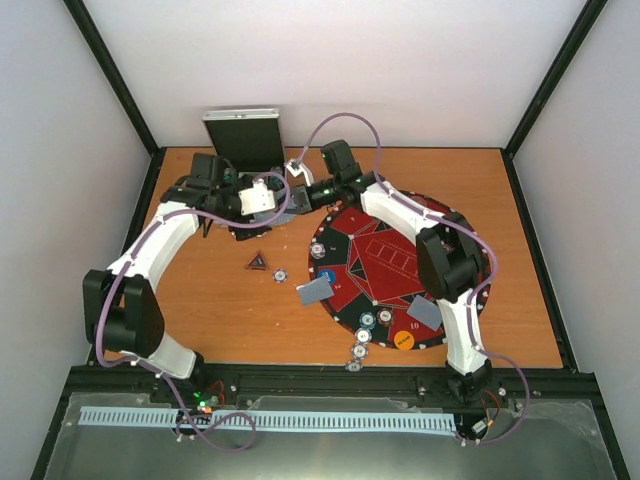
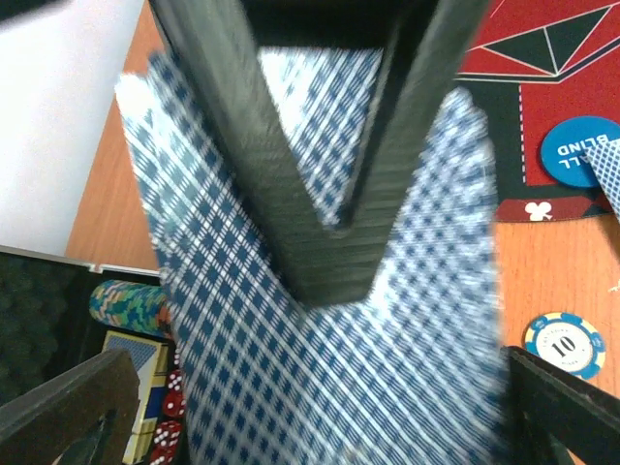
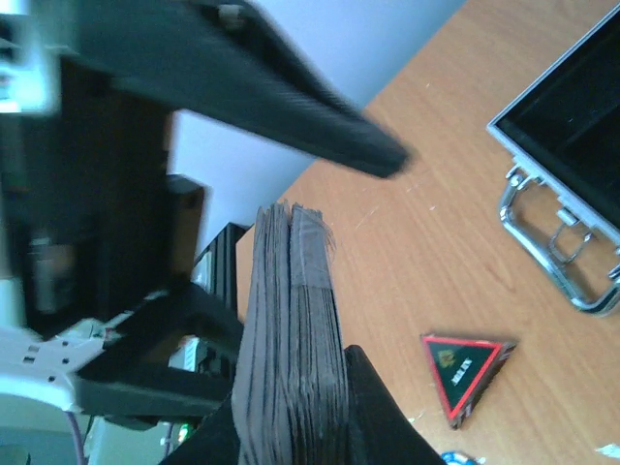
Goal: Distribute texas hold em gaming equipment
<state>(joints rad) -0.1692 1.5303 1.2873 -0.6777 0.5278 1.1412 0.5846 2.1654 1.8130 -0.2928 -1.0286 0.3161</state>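
Note:
My right gripper point(image 3: 291, 387) is shut on an upright deck of playing cards point(image 3: 291, 320), seen edge-on in the right wrist view. In the left wrist view the blue-checked back of the deck point(image 2: 320, 329) fills the frame, blurred. My left gripper point(image 2: 320, 397) is open, its fingers point(image 2: 68, 407) standing wide apart on either side of the deck. Both grippers meet at the back of the table, left point(image 1: 258, 200) and right point(image 1: 292, 188). Two cards point(image 1: 313, 291) lie face down on the round mat. Several chips point(image 1: 368, 321) and an orange disc point(image 1: 403, 340) lie at its front. A blue blind disc point(image 2: 581, 150) sits on the mat.
The red and black round mat point(image 1: 400, 225) covers the table's right half. An open case point(image 1: 243, 135) stands at the back, with chips point(image 2: 126, 305) and red dice point(image 2: 170, 426) inside. A triangular marker point(image 1: 258, 262) and a loose chip point(image 1: 280, 272) lie on the wood.

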